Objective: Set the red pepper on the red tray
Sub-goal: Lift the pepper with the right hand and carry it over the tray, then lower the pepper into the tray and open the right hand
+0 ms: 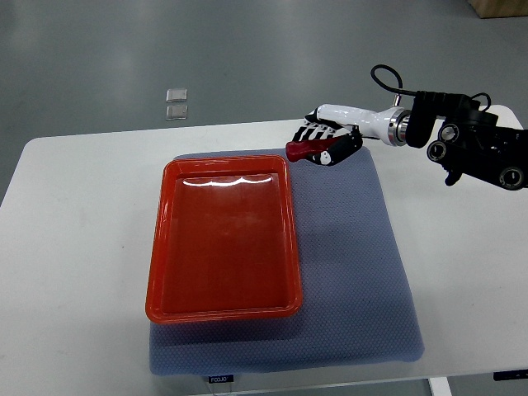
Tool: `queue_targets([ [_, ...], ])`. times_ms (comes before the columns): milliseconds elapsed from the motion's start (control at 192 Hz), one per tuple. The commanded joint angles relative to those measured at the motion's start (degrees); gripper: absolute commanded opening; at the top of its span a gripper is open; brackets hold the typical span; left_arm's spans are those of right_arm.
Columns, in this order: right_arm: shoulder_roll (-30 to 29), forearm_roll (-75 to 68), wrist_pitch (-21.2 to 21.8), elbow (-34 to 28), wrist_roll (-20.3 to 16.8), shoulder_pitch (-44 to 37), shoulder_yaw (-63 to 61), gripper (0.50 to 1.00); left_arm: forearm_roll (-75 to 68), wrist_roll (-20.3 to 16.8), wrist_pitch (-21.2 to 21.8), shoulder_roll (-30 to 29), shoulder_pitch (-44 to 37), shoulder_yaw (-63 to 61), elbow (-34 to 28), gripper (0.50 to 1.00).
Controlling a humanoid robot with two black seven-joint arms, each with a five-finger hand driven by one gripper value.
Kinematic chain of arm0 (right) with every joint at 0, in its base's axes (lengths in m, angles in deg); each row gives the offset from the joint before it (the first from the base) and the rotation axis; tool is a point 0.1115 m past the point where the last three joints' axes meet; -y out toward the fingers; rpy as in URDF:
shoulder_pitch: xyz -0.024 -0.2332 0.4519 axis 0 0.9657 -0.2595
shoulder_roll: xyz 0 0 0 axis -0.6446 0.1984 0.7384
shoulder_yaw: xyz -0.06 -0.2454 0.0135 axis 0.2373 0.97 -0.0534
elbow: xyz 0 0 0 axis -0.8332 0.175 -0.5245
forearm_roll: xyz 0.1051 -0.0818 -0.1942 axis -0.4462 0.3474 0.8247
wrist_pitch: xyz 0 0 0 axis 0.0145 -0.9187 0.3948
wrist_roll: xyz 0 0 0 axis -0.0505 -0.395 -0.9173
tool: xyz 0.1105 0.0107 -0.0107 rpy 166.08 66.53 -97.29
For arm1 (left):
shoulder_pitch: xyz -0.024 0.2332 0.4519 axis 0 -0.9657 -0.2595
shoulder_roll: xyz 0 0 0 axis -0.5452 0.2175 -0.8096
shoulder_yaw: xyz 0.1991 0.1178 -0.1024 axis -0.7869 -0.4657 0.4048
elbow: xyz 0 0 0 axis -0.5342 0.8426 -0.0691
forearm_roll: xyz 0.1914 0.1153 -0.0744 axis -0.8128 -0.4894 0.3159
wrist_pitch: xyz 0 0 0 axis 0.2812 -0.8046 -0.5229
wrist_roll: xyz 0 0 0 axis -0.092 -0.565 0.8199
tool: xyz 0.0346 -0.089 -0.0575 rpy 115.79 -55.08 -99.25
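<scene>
One hand [323, 140], the right, has its fingers closed around the red pepper [304, 149], just beyond the red tray's [162, 247] far right corner.

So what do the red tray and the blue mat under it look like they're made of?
The red tray looks like glossy moulded plastic: light glares off its floor and its rim is smooth and rounded. The blue mat looks like soft matte fabric or foam, with a fine dotted weave and no shine, though which one is unclear.
</scene>
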Motion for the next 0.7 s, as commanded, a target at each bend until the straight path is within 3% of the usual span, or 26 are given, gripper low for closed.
queue_targets([
  [0,-2.3,-0.5,-0.4,0.0,0.2,-0.2,0.1,0.5,0.0,0.0,0.0,0.0,0.0,0.0,0.0,1.0],
  [172,-8.8,-0.6,-1.8,1.0,1.0,-0.3,1.1,0.5,0.0,0.0,0.0,0.0,0.0,0.1,-0.1,1.0],
  [542,-24.0,-0.4,-3.8,9.2,1.0,1.0,4.5,0.5,0.0,0.0,0.0,0.0,0.0,0.0,0.0,1.0],
  [693,-24.4,-0.3,-4.3,11.3,1.1,2.5,4.8,0.5,0.0,0.0,0.0,0.0,0.0,0.1,-0.1,1.0],
])
